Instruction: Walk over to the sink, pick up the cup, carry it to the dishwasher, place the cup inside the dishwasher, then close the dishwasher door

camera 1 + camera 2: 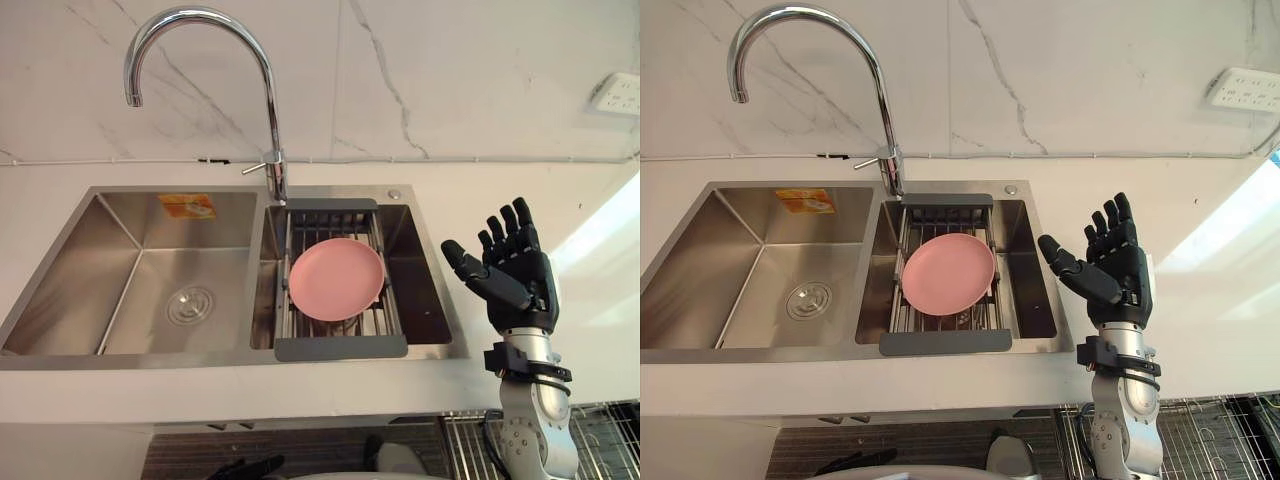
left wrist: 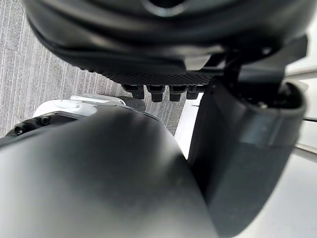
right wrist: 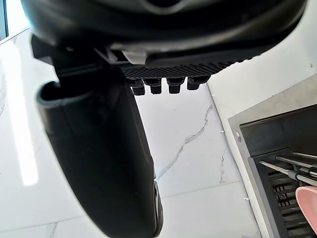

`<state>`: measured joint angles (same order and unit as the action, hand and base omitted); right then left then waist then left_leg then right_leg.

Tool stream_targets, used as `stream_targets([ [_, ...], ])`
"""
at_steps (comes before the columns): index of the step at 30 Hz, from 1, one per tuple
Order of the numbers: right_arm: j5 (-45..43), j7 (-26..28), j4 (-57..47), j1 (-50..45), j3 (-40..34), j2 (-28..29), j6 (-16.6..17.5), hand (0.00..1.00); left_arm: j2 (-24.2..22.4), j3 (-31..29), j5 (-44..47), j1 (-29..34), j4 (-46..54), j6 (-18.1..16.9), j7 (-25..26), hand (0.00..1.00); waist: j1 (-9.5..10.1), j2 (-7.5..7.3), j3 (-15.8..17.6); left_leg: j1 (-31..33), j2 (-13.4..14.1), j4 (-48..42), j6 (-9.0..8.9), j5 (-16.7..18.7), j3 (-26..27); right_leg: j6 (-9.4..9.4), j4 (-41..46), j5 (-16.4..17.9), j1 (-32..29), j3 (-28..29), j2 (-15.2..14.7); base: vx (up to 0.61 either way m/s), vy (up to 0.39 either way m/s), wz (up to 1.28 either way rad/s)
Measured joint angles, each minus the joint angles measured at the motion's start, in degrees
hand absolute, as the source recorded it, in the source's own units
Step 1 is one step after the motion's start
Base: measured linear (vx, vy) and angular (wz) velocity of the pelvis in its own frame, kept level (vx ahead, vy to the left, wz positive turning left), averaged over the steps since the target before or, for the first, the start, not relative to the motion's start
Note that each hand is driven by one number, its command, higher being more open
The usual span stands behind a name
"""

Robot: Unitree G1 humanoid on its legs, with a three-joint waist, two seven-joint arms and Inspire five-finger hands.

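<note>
The sink (image 1: 230, 361) is set into the counter (image 1: 60, 180), with the faucet (image 1: 270, 120) at its rear edge, behind the divider between the two basins. A rack (image 1: 340, 348) spans the right basin front to back, and a plate (image 1: 336, 279) lies on it. The right hand (image 1: 515, 270) stands above the counter, just beside the sink's right edge.

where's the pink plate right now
In the left eye view the pink plate lies on the drying rack over the sink's right basin, in front of the faucet and left of the raised right hand.

The right robot hand (image 1: 1120, 275) was glossy black with segmented fingers (image 1: 1121, 215) and a finely ribbed palm (image 3: 173, 69), joined by a black wrist collar (image 1: 1125, 356) to a silver-grey forearm (image 1: 1127, 420).
</note>
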<state>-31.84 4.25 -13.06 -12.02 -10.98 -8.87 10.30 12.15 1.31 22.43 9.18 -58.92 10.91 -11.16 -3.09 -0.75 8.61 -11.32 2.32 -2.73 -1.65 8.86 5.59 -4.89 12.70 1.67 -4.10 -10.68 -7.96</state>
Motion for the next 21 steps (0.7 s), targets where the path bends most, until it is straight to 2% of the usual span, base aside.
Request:
stream_targets([
  [5,-0.7,0.37,0.86,-0.02,0.28,0.0,-0.01,1.0,0.0,0.01,0.0,-0.01,0.16,0.08,0.34,1.0,0.21,-0.06,-0.04,0.32,0.01,-0.04,0.0,0.0,-0.31,0.0,-0.02,0.0,0.03,-0.66,-0.2,0.0,0.0,0.05],
  [10,-5.41,3.16,4.06,-0.19,2.53,0.02,-1.41,1.0,-0.4,-2.33,0.02,0.16,0.63,2.3,5.62,1.0,0.76,-0.26,-0.35,1.01,1.14,-0.74,-0.2,0.08,1.47,0.1,-3.2,-0.97,1.5,-2.39,0.19,-0.01,-0.002,0.14],
  [13,-7.73,4.95,5.27,-0.05,2.5,-0.07,-3.42,1.0,-1.74,-6.08,-0.74,0.51,0.62,2.56,8.19,1.0,1.37,-0.26,-0.85,2.25,2.46,-1.57,-0.81,0.22,3.24,0.05,-8.57,-3.04,3.43,-4.96,1.06,0.0,-0.018,0.12],
  [15,-12.11,6.46,5.96,0.14,1.22,-0.22,-5.44,1.0,-3.13,-8.92,-2.2,0.75,1.0,2.44,11.59,1.0,2.51,-0.09,-1.54,2.52,3.4,-1.77,-1.59,0.57,5.12,0.34,-13.15,-5.29,4.96,-6.01,2.22,0.03,-0.022,-0.12],
  [18,-11.65,7.26,5.95,0.87,1.17,-0.37,-5.79,1.0,-3.38,-8.95,-3.03,0.96,1.22,2.56,14.16,1.0,2.17,0.15,-2.42,2.71,4.1,-1.77,-2.96,0.64,7.6,0.91,-16.7,-7.52,5.89,-5.17,3.44,0.06,-0.032,-0.22],
  [21,-10.28,7.03,5.95,0.87,1.17,-1.36,-5.79,1.0,-3.51,-8.79,-4.42,0.91,1.7,3.16,15.02,1.0,1.63,0.41,-2.96,2.73,4.25,-1.77,-3.72,0.64,9.49,0.8,-17.51,-7.9,6.12,-4.59,3.7,0.03,-0.02,-0.16],
])
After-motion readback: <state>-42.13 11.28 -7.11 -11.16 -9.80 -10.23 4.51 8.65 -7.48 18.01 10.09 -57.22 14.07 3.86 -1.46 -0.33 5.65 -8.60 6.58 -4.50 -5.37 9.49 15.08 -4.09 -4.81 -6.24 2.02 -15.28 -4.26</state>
